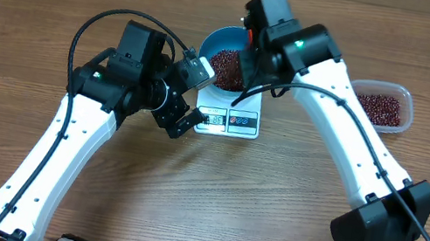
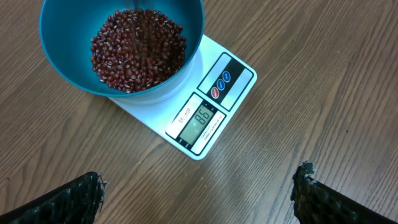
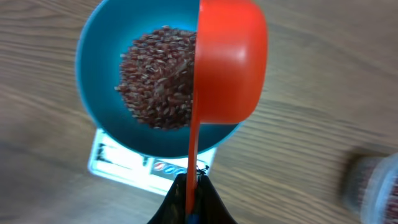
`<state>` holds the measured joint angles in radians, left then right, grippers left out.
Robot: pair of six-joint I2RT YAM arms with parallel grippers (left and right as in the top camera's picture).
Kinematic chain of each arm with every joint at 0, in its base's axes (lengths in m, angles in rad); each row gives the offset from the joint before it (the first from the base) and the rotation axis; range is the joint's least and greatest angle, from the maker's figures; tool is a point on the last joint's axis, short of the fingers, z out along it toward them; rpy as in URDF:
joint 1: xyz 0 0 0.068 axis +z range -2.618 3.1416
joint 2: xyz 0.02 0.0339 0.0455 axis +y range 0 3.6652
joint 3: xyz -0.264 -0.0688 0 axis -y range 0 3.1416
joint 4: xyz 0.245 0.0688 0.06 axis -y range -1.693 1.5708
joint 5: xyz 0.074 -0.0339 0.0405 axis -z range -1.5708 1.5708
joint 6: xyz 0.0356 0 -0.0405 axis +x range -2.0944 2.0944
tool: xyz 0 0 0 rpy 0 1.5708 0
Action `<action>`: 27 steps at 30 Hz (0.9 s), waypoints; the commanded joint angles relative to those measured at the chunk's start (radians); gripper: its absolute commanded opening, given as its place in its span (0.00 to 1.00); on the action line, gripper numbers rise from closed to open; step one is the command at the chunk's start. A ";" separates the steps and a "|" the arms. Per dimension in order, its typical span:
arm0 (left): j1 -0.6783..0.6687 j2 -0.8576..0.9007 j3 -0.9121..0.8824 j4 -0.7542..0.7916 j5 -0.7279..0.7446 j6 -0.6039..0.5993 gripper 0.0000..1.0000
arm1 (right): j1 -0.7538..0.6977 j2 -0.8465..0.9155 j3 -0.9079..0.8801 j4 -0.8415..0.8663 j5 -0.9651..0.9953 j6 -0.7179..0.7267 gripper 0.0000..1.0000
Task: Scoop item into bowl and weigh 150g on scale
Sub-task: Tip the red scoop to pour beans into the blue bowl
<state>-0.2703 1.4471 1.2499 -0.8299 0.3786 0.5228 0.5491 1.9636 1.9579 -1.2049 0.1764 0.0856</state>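
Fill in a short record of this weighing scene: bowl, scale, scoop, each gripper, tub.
bowl: blue, on the scale, partly filled with beans
display: seems to read 86
scoop: orange, tipped above the bowl
right gripper: shut on scoop handle
left gripper: open, empty, near the scale
tub: clear, holds more beans

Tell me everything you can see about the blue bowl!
The bowl is round, deep and bright blue, and looks like smooth plastic. It stands upright on the white scale, covering the end away from the display. Inside lies a heap of small red-brown beans that covers the bottom but stays well below the rim. An orange scoop is tipped on its side above the bowl's edge; whether it touches the rim cannot be told.
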 commanded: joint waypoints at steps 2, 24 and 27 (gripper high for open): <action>0.002 0.004 -0.005 0.000 0.006 -0.014 0.99 | 0.014 0.008 0.027 0.002 0.133 0.003 0.03; 0.002 0.004 -0.005 0.000 0.006 -0.014 1.00 | -0.080 -0.044 0.027 0.013 -0.179 -0.050 0.04; 0.002 0.004 -0.005 0.000 0.006 -0.014 0.99 | -0.137 -0.082 0.028 0.005 -0.266 -0.061 0.04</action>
<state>-0.2703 1.4471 1.2495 -0.8303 0.3786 0.5228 0.4637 1.9594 1.9579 -1.1984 0.0109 0.0399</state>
